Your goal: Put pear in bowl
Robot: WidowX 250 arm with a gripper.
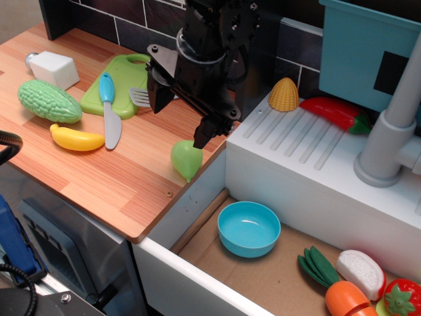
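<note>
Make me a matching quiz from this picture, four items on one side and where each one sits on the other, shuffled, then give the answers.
Things:
1. pear
2. bowl
3. banana
4. corn

Places:
A. inside the sink basin, on its floor
B. on the white drainboard, beside the red pepper
C. at the wooden counter's edge, just below the gripper
D. on the wooden counter, just in front of the bumpy green gourd

Pairs: 1-C, 2-A, 3-D, 4-B

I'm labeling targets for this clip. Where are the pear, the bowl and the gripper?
pear (185, 158): main camera view, on its rounded body.
bowl (248, 228): main camera view, on its inner floor.
gripper (181, 118): main camera view, midway between its fingertips.
</note>
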